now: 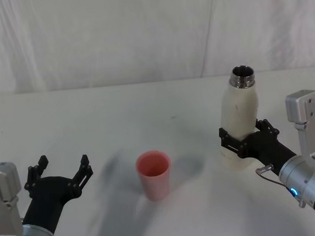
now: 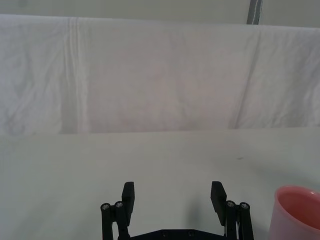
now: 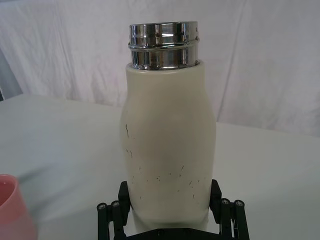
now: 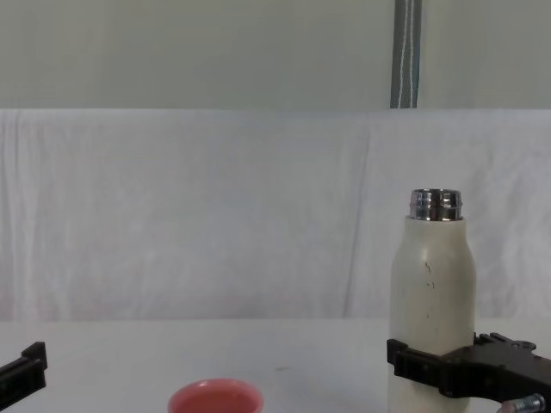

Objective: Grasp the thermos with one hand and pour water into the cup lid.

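My fingers [image 1: 229, 137] are clamped low on the thermos [image 1: 240, 119], one on each side of its cream body, my right gripper [image 1: 242, 141] closing on it from the near side. The bottle stands upright on the white table [image 1: 118, 116], toward my right, its steel neck open at the top with no cap on. From the right wrist view the two black fingers press against the lower wall of the thermos [image 3: 167, 150], well below the rounded shoulders; a low hold like this should leave the neck free to swing over when the bottle tips.

The cup lid [image 1: 154, 174], a small pink cup, sits mouth up near the middle of the table, well apart from the thermos and to its left, between my two arms. I cannot tell whether anything is in it yet.

My left gripper [image 1: 60, 170] waits at the near left edge, its fingers [image 2: 128, 198] spread wide and holding nothing, with the cup lid [image 2: 297, 212] just off to one side of it. I judge the grasp made and the pour not yet begun: the bottle needs carrying toward the cup, then tilting slowly so the stream lands inside the rim.
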`<action>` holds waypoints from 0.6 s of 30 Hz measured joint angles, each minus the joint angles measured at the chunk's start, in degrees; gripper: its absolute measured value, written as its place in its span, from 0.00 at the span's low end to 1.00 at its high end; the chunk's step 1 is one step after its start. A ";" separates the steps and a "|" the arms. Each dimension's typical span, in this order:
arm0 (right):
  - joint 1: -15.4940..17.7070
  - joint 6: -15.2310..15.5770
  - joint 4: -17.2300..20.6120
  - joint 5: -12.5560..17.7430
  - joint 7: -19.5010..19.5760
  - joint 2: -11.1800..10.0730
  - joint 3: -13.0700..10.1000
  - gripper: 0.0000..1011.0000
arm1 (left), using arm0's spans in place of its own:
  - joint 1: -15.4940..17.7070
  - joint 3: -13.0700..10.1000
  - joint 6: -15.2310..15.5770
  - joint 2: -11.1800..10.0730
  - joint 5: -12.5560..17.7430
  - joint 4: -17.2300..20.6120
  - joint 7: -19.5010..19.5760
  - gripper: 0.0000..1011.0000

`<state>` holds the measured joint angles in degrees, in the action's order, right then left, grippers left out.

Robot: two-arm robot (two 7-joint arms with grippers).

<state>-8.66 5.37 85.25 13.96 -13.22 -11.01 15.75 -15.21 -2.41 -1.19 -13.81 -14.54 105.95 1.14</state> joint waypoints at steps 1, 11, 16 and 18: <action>0.01 0.01 0.01 0.00 0.00 0.00 -0.01 0.94 | 0.00 0.00 0.00 0.00 0.00 0.00 0.00 0.99; 0.03 0.03 0.08 0.05 0.00 0.00 -0.05 0.99 | 0.00 0.00 0.00 0.00 0.00 0.00 0.00 0.99; 0.03 0.05 0.08 0.05 0.00 0.00 -0.04 0.99 | 0.00 0.00 0.00 0.00 0.00 0.00 0.00 0.99; 0.03 0.06 0.08 0.05 0.00 0.00 -0.04 0.99 | 0.00 0.00 0.00 0.00 0.00 0.00 0.00 0.99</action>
<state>-8.63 5.43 85.34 14.00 -13.22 -11.01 15.71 -15.21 -2.41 -1.19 -13.81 -14.54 105.95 1.14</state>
